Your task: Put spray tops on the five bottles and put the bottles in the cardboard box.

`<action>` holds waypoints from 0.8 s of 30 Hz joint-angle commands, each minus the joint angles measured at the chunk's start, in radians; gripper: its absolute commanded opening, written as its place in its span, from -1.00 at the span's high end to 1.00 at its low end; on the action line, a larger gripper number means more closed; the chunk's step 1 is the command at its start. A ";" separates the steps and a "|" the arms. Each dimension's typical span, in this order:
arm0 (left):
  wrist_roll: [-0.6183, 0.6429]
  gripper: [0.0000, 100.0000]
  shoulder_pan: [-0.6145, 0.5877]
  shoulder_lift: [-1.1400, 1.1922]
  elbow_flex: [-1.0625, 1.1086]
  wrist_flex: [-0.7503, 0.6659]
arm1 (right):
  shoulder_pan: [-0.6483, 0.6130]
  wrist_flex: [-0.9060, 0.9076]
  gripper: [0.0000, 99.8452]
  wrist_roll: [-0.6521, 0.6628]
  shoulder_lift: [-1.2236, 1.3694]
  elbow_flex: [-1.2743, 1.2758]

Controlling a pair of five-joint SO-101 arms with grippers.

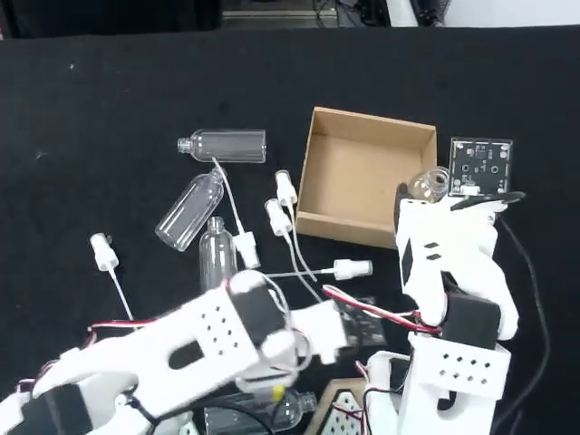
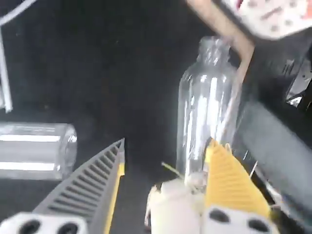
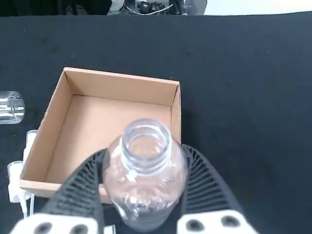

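My right gripper (image 3: 146,158) is shut on a clear, uncapped bottle (image 3: 145,180), held upright over the near right corner of the cardboard box (image 3: 117,87). In the high view this bottle (image 1: 430,183) sits at the box's (image 1: 367,122) right edge. My left gripper (image 2: 165,146) is open, low at the table's front. A clear bottle (image 2: 204,112) lies along its yellow finger (image 2: 226,180), and a second bottle (image 2: 36,151) lies off to the side. Three more bottles (image 1: 222,145), (image 1: 188,210), (image 1: 217,256) lie left of the box. Several white spray tops (image 1: 285,188), (image 1: 353,268), (image 1: 104,252) are scattered nearby.
The box is empty inside. The left arm (image 1: 199,349) stretches across the front left and hides the table under it. A bottle (image 1: 297,408) and cables lie by the arm bases at the front edge. Black cloth (image 1: 109,109) covers the table.
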 commanded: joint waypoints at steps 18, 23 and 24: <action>0.141 0.48 0.053 0.127 -0.002 -0.095 | 0.548 0.058 0.98 0.060 -0.019 -0.289; 0.141 0.48 0.090 0.127 0.010 -0.086 | 0.548 0.058 0.98 0.060 -0.018 -0.295; 0.141 0.48 0.102 0.127 0.019 -0.089 | 0.548 0.058 0.98 0.060 -0.018 -0.294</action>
